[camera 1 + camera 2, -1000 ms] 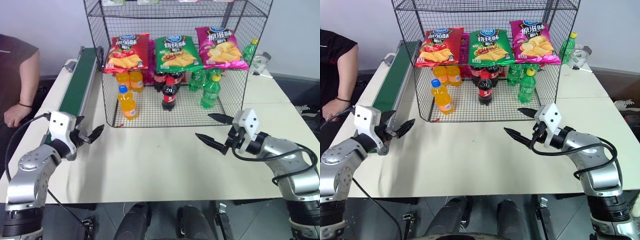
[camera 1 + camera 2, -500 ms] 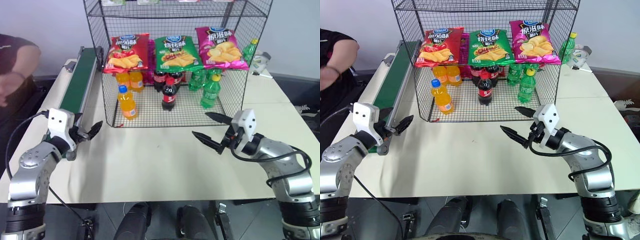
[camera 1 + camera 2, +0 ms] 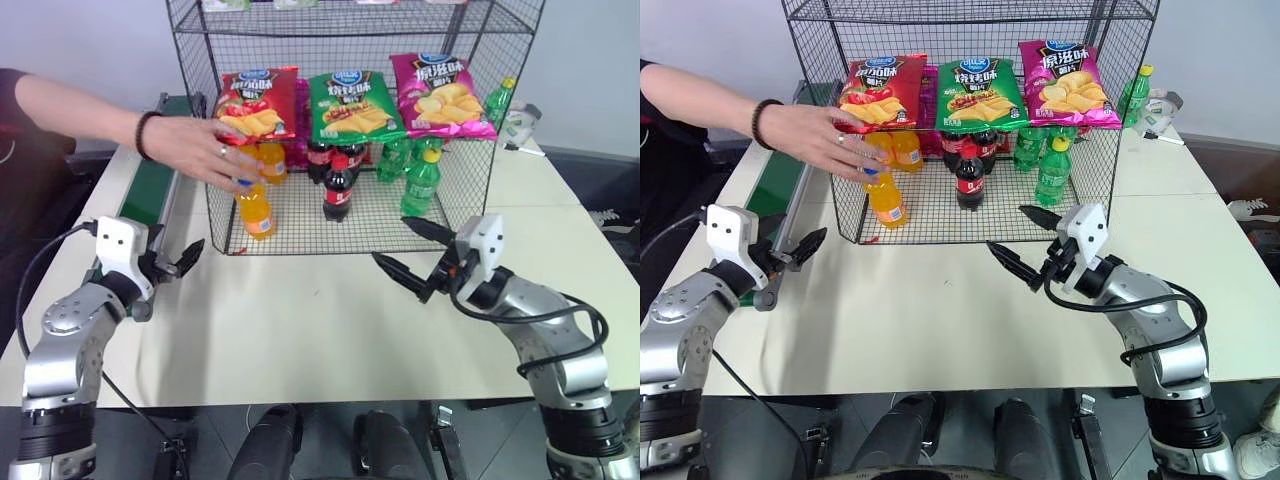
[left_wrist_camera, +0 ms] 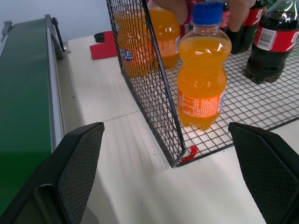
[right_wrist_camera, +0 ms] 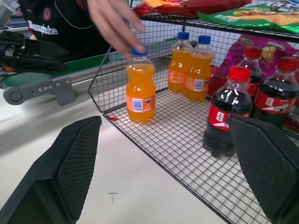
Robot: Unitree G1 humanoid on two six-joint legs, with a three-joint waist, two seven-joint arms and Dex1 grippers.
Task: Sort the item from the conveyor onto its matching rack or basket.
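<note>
The item, an orange soda bottle (image 3: 255, 210) with a blue cap, stands upright at the front left of the black wire cage's grid floor (image 3: 300, 218). A person's hand (image 3: 195, 150) reaches in over the conveyor (image 3: 150, 190), its fingers on the bottle's cap. The same bottle (image 4: 203, 79) is close ahead in the left wrist view, behind the cage's corner. By the conveyor's near end my left gripper (image 3: 180, 262) hangs open, holding nothing. In front of the cage my right gripper (image 3: 400, 243) is open and holds nothing, pointing left toward the bottle (image 5: 140, 91).
Inside the cage stand two more orange bottles (image 3: 262, 160) at the back, cola bottles (image 3: 338, 190) in the middle and green bottles (image 3: 420, 185) on the right. Red, green and magenta chip bags (image 3: 355, 100) hang across its front. The person's forearm crosses above the belt.
The person's arm has swung in from the left over the conveyor and its hand now rests on the orange bottle's cap. My right gripper has shifted slightly left. The left gripper stayed put.
</note>
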